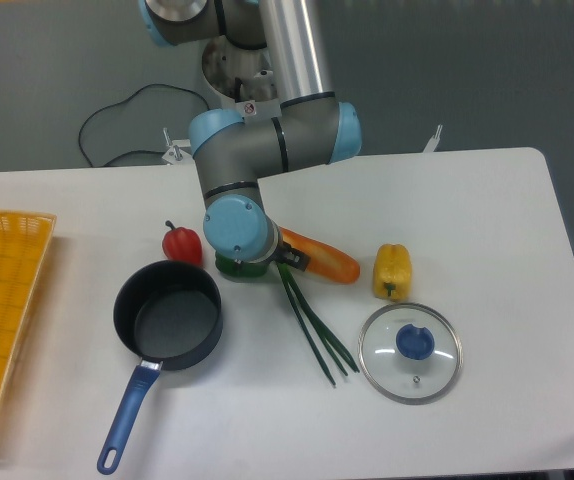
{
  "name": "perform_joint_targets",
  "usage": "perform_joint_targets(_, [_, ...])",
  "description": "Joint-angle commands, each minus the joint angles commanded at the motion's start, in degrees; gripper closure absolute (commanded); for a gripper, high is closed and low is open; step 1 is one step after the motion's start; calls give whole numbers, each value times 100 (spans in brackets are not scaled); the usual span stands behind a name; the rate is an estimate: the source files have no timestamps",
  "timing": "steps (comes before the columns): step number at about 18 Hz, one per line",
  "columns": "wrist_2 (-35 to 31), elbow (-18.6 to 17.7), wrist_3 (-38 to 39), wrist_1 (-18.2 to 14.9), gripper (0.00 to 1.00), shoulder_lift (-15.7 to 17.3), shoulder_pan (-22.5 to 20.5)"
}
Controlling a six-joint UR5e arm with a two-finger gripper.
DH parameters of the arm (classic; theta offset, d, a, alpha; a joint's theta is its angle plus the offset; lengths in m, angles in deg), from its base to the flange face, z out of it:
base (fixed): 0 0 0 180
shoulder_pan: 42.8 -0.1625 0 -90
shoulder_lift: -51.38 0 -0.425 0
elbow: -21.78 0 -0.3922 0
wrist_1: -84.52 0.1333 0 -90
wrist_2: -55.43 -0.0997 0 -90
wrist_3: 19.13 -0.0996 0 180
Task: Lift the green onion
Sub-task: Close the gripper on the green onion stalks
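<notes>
The green onion (312, 325) lies flat on the white surface (487, 215), its thin dark stalks running from under the arm's wrist down and to the right, where they fan apart just short of the glass lid (410, 352). Its upper end disappears beneath the arm, beside the orange carrot (322, 259), which slants just above it. The hand (289, 259) is almost wholly hidden under the round blue wrist joint; only a dark bit shows at the top of the stalks, so I cannot tell how wide it stands or whether it has hold of anything.

A green bell pepper (242, 268) peeks out beneath the same joint, and a small red pepper (181, 243) sits just left of it. The dark saucepan (168, 313) with its blue handle is close below those two. A yellow pepper (391, 270) stands to the right of the carrot's tip, above the lid.

Bare surface stretches below the stalks toward the near edge, and a wide stretch lies open on the right as far as the far and right edges. At the left edge an orange basket (2, 300) takes up the margin.
</notes>
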Motion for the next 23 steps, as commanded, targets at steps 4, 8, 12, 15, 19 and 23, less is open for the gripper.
perform_joint_targets(4, [0,17,-158,0,0,44,-70])
perform_joint_targets(8, [0,35,-176,0,0,70,-219])
perform_joint_targets(12, [-184,-44,-404,-9,0,97,-176])
perform_joint_targets(15, [-193,-201,-396,-9,0,140,-158])
perform_joint_targets(19, [-176,-333,-352,0,0,167,-150])
perform_joint_targets(23, [-132,-369,-334,9,0,167,-150])
